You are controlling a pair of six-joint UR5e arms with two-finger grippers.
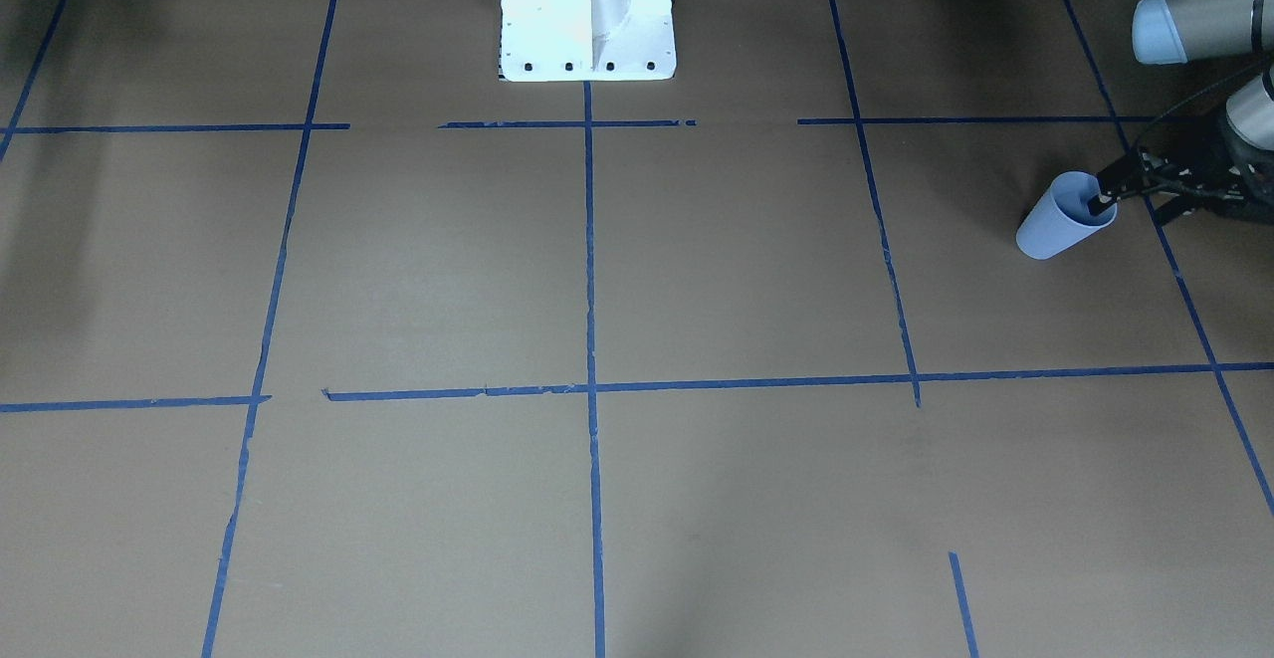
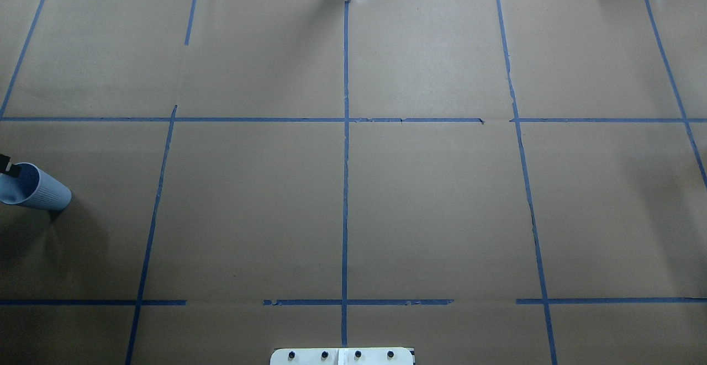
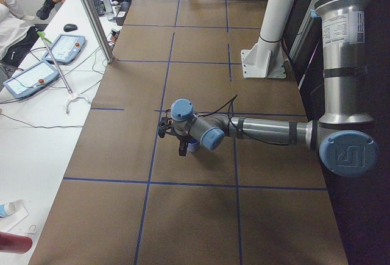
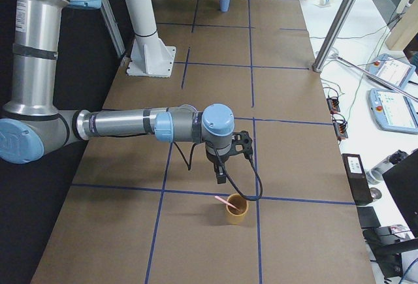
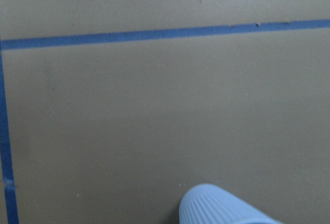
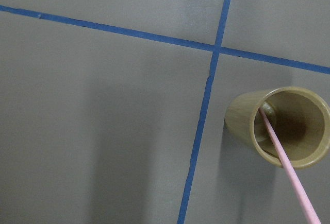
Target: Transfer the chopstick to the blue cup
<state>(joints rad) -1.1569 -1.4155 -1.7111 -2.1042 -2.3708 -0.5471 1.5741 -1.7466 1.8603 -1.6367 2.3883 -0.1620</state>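
Observation:
The blue cup [image 1: 1055,230] stands upright at the table's left end, its base on the paper; it also shows in the overhead view [image 2: 38,191] and the left wrist view [image 5: 221,209]. My left gripper [image 1: 1106,194] is open at its rim, one finger above the cup. The pale pink chopstick [image 6: 289,170] leans in a tan cup [image 6: 247,121] at the table's right end, also seen in the exterior right view [image 4: 236,211]. My right gripper [image 4: 222,174] hovers just above and beside that cup; I cannot tell whether it is open or shut.
The white arm pedestal [image 1: 587,21] stands at the robot's edge of the table. Dark blue tape lines grid the brown paper [image 2: 431,210]. A side table with teach pendants [image 4: 392,98] and a metal post [image 4: 336,26] lies beyond the far edge.

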